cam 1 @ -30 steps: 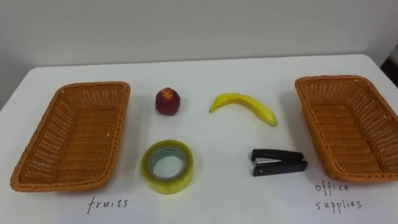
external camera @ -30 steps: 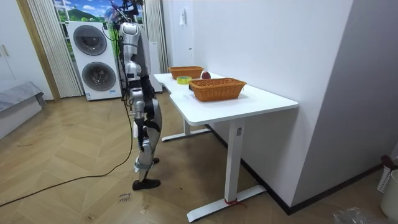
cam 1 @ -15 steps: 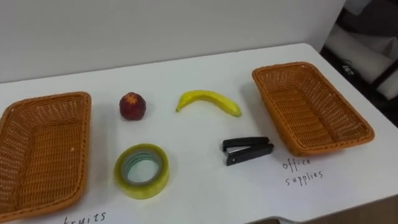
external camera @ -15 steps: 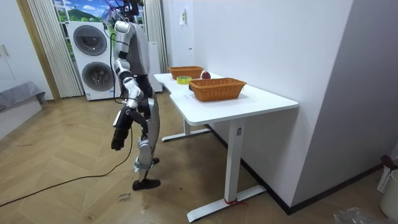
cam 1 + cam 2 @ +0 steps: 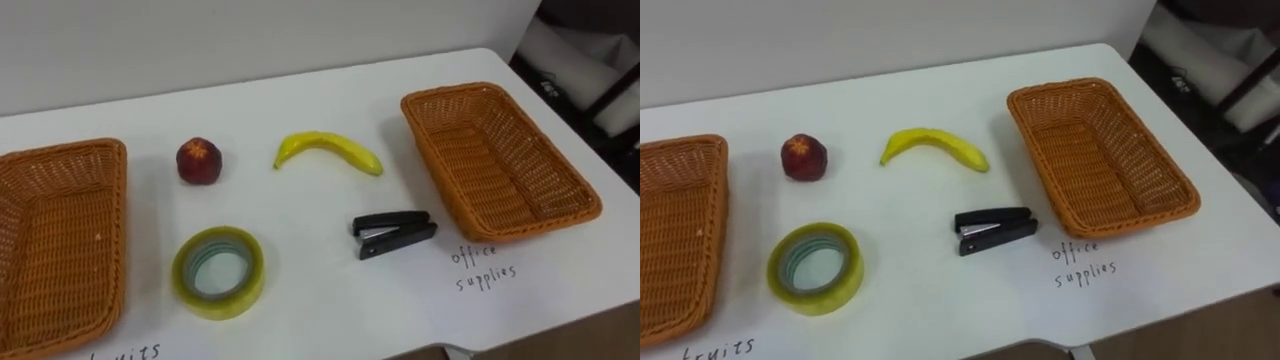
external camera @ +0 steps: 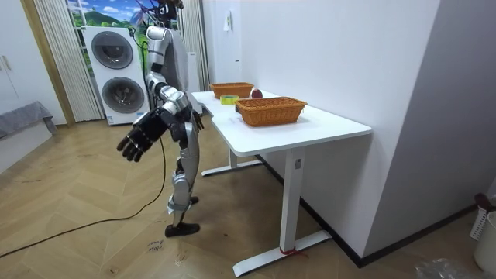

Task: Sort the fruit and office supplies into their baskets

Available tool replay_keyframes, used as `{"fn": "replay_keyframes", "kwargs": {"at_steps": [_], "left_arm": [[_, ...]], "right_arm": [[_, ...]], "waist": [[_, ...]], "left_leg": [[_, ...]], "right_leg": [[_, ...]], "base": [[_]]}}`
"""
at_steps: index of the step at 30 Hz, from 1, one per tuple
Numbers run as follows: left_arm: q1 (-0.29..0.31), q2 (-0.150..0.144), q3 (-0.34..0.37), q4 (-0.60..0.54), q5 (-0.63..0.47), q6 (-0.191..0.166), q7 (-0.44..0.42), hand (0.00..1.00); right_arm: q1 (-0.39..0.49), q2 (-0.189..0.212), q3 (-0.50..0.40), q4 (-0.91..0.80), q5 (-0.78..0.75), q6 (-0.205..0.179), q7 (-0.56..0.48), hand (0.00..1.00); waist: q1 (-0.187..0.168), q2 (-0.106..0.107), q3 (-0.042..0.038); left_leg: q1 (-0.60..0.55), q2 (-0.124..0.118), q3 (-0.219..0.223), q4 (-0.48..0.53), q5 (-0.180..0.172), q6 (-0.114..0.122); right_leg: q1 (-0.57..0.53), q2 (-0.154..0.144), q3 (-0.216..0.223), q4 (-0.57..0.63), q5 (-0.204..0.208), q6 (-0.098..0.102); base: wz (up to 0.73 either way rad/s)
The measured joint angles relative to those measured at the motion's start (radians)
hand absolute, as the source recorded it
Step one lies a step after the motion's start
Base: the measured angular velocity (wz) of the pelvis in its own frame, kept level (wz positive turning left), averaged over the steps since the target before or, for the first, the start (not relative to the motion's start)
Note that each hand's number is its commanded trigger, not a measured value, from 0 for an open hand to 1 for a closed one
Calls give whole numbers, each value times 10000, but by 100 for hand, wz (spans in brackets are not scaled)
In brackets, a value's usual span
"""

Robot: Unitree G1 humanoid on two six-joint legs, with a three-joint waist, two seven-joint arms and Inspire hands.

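Your right robot hand (image 6: pixel 138 139) is out in the open, left of centre in the room view. It is held out from the body above the wooden floor (image 6: pixel 93 240) and well clear of the desk (image 6: pixel 310 128). Its fingers are spread and loosely bent, with nothing in them. The robot stands at the desk's long side, on the room view's left of it, and you have bare floor all around that hand.

In the eye views every item lies on the desk, and both baskets are empty.

- **Stapler:** The stapler (image 5: pixel 393 233) sits lower right of centre. It is just beside the left wall of the right basket (image 5: pixel 495 150), with a thin strip of desk between them.
- **Labels:** A handwritten label (image 5: pixel 483 268) sits on the desk under that basket, right of the stapler. A second label is written below the left basket (image 5: pixel 60 240).
- **Banana:** The banana (image 5: pixel 330 152) lies above the stapler, near the centre top. There is free desk on every side of it.
- **Red fruit:** The red fruit (image 5: pixel 199 160) is to the banana's left, apart from it and near the left basket.
- **Tape:** The tape (image 5: pixel 216 302) lies flat at lower left, below the red fruit. It is close to the left basket's right rim but not touching it.
- **Left basket:** The frame's left edge cuts this basket off.

The desk's near edge crosses the lower right corner of the frame, close below the right basket. Its far right corner shows at the upper right, with dark furniture beyond. A wide band of white desk runs along the wall above the items.
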Motion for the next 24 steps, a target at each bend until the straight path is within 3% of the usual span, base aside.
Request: {"fn": "replay_keyframes", "kwargs": {"at_steps": [1, 2, 5, 9, 12, 14, 22, 24], "left_arm": [[-23, 24, -3, 67, 178, -67, 0, 0], [-22, 28, -5, 71, 226, -118, 0, 0], [-73, 89, -19, 305, 237, -269, 0, 0], [-209, 170, -74, 769, 236, -388, 7, 0], [-288, 212, -76, 1117, 238, -414, 4, 0], [-352, 210, -76, 1353, 236, -441, -51, 0], [-325, 209, -229, 1982, 288, -459, -138, 0], [-316, 208, -210, 2055, 386, -461, -176, 0]], "right_arm": [[-51, -84, -5, -235, -711, -93, 6, 0], [-61, -98, -2, -614, -1463, -100, 14, 0], [-246, -176, 9, -1722, -3250, -164, 32, 0], [-545, -364, 36, -2908, -4741, -167, 123, 0], [-1213, -596, 245, -3740, -6063, -157, 236, 0], [-1344, -780, 467, -4035, -7341, -151, 446, 0], [-1882, -1066, 1671, -5028, -9108, -68, 1614, 0], [-1921, -1076, 1761, -5051, -9312, -70, 1902, 0]], "waist": [[12, -21, 32], [59, -76, 2], [103, -33, 20], [318, 32, 14], [373, 41, 11], [613, 23, 15], [1136, -44, 64], [1263, -135, 26]], "left_leg": [[-18, 0, 0, 1, 0, 0], [-81, 1, -9, 2, 0, 0], [-104, 1, -18, 15, 0, 0], [-67, 2, -7, -45, 1, -1], [-14, 8, -29, -50, 2, -2], [76, 20, -28, -61, 2, -3], [386, 44, -204, -129, 8, -14], [380, 34, -348, -129, 16, -26]], "right_leg": [[-19, 2, 1, 3, 0, 0], [-102, 1, -23, 44, 1, 0], [-123, 2, -38, 48, 3, -1], [-106, 7, -49, 49, 5, -2], [-62, -5, -230, 46, 8, -5], [16, -7, -374, 41, 10, -7], [386, -47, -1210, 4, 12, -11], [454, -66, -1429, 0, 12, -10]], "base": [[0], [0], [0], [0], [0], [0], [7], [16]]}}
